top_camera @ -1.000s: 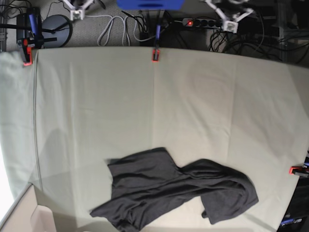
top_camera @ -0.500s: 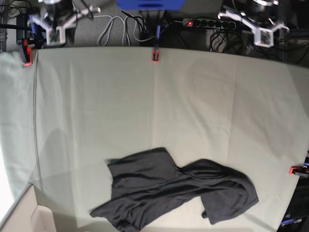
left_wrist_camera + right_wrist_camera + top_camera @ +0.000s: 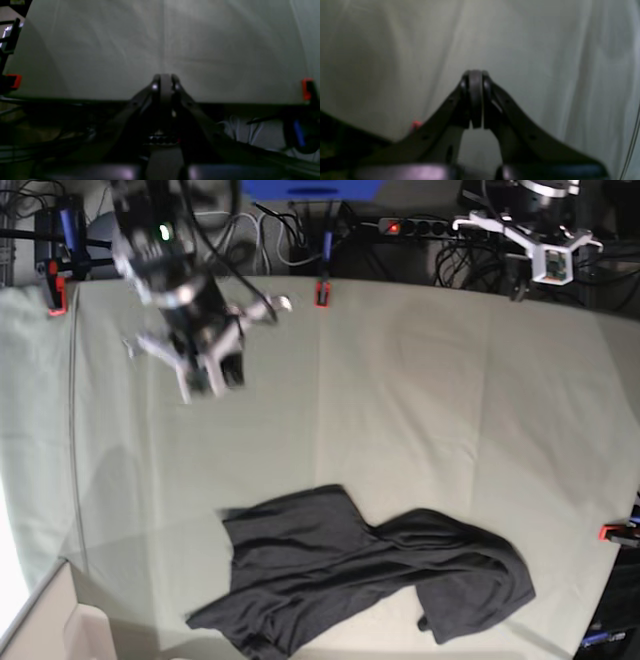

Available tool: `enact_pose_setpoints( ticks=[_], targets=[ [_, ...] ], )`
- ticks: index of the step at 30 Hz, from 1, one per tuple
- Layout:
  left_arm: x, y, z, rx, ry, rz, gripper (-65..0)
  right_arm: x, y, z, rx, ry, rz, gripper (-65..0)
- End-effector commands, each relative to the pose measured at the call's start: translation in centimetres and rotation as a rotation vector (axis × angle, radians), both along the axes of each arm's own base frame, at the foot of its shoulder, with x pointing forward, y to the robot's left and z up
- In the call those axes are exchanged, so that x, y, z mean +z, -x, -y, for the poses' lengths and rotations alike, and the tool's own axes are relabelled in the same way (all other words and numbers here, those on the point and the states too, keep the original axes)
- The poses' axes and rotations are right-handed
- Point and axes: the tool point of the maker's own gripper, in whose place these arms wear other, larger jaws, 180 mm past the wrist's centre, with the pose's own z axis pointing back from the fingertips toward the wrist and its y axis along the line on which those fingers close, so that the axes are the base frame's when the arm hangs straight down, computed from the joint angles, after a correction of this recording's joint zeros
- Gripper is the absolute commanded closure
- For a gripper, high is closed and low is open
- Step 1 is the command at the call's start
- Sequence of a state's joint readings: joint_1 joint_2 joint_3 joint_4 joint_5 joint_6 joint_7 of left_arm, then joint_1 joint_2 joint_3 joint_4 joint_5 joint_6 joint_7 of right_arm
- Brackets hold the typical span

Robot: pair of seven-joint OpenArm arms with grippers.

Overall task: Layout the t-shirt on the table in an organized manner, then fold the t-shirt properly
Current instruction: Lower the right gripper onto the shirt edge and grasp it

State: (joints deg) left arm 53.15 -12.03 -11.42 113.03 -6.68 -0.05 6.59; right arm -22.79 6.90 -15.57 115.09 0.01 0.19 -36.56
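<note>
Right gripper (image 3: 205, 375) reached out over the table (image 3: 420, 380), jaws pressed together on nothing, well apart from the t-shirt (image 3: 360, 575), left gripper (image 3: 163, 81) back at the table's far edge, jaws together, t-shirt crumpled at the table's near edge, no readable writing

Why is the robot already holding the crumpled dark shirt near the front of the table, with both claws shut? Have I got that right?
Not quite: neither claw holds the shirt. In the base view it lies crumpled near the table's front edge, with the right gripper in the air well away from it and the left gripper back at the far edge. Both are shut, but on nothing.
</note>
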Motion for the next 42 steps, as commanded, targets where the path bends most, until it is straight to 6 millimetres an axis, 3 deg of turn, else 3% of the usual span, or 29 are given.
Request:
enact_pose_setpoints(
  ticks=[1,7,13,17,22,25,30,34,40,42],
  targets=[
    [0.8,0.0,-0.1,0.0,-0.007,0.023,-0.5,1.2,-1.6,-0.5,0.017,0.003,0.045,0.0],
    [0.6,0.2,0.2,0.001,0.003,0.018,-0.5,2.9,-8.6,-2.8,0.08,0.044,0.088,0.0],
    [0.6,0.4,0.4,0.037,0.018,0.02,-0.5,2.5,-14.0,-3.5,0.067,0.058,0.092,0.0],
    [0.5,0.5,0.5,0.049,0.027,0.02,-0.5,2.6,-18.0,-4.3,0.064,0.053,0.133,-9.3],
    [0.5,0.5,0.6,0.048,0.028,0.019,-0.5,0.4,-22.9,-2.8,0.042,0.111,0.114,-26.6],
    [0.6,0.3,0.5,0.049,0.027,0.024,-0.5,-1.4,-25.1,-1.3,0.023,0.146,0.091,-33.6],
    [0.8,-0.4,0.6,0.048,0.028,0.044,-0.5,-3.8,-26.5,3.0,-0.103,0.093,0.087,-36.0],
    [1.1,-1.2,0.5,0.049,0.028,0.067,-0.5,-5.5,-26.1,5.7,-0.207,0.038,0.069,-36.1],
    [1.5,-2.2,0.5,0.048,0.028,0.098,-0.5,-8.0,-24.1,5.8,-0.215,0.03,0.026,-36.1],
    [1.5,-2.2,0.5,0.048,0.028,0.098,-0.5,-8.1,-24.0,4.8,-0.206,0.016,0.022,-35.9]
  ],
)
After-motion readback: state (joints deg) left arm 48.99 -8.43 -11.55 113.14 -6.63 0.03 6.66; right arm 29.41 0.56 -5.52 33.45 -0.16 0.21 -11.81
